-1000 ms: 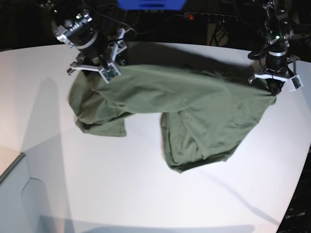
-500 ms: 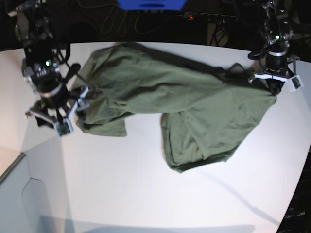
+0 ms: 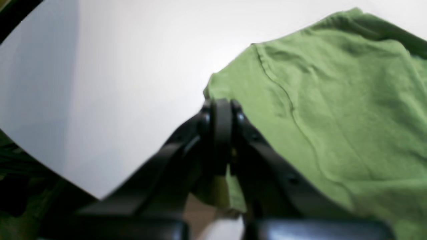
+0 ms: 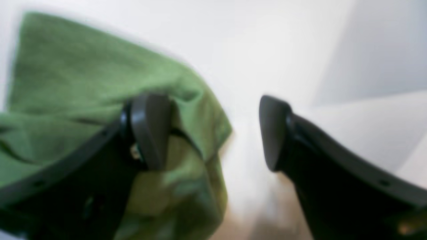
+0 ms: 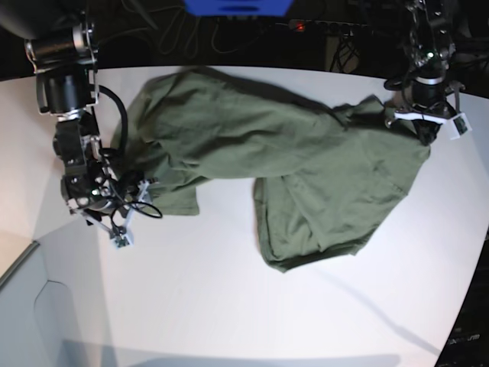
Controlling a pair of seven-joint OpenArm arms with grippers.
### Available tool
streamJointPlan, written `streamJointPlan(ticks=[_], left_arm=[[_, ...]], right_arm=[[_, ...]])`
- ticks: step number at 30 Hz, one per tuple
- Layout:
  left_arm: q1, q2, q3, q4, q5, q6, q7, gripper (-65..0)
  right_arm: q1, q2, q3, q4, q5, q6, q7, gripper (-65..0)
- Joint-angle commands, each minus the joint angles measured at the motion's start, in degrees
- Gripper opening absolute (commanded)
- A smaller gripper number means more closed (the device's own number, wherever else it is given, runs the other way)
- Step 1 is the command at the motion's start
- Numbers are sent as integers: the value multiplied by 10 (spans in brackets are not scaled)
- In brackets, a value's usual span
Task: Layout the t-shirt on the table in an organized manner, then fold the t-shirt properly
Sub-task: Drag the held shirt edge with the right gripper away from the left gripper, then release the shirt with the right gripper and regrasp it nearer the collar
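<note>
Fingers of the left tool [image 3: 218, 110] are pinched together on a corner of the t-shirt [image 5: 306, 168]. The right tool [image 4: 213, 133] stands wide apart by a green fold, holding nothing. The shirt lies bunched on the white surface [image 5: 229, 306]. Behind is a dark room. A second ago the right tool was open at the shirt's far edge; now it sits lower, beside the sleeve.

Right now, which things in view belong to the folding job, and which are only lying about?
For the job:
- t-shirt, crumpled, not yet flat
- table
- left end effector, shut on the shirt's edge
- right end effector, open beside the shirt

Only lying about:
- power strip behind the table
- blue object at the back
</note>
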Motion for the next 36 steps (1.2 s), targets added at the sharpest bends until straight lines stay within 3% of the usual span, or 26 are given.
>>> streamJointPlan(ticks=[1,4,6,9,11,12,15,18,21,27,31,36], left_arm=[[-1,-8,-2,9,-1,-1,-16,-649],[-1,-7,-2,9,-1,-1,-16,-649],[-1,-7,-3,9,-1,-1,-16,-649],[-1,-7,-4,9,-1,-1,-16,-649],[-1,-7,-4,9,-1,-1,-16,-649],[-1,-7,-4,9,-1,-1,-16,-649],[-1,-7,-2,8,-1,-1,-16,-649],[3,18,-6,9,-1,-1,-17,-649],[17,28,-15,20,-1,-1,-17,-649],[32,60,-16,43,-2,-1,-17,-649],[41,81,-16,46,-2,-1,-18,-649],[41,98,-15,40,-2,-1,-18,-649]], right_arm=[[19,1,2,-2,0,12,7,-235],[20,-1,1,-14,0,29,8,-248],[19,-2,0,-14,0,55,9,-310],[19,-2,1,-15,0,84,35,-490],[22,-2,3,-15,0,83,64,-635],[23,-2,5,-15,-1,83,73,-650],[48,1,5,-16,-1,63,95,-647],[85,9,5,-40,-1,23,122,-650],[133,20,10,-62,-1,12,137,-650],[206,18,90,-64,-1,-19,141,-650],[238,17,122,-67,0,-57,146,-650],[242,17,129,-68,0,-66,201,-650]])
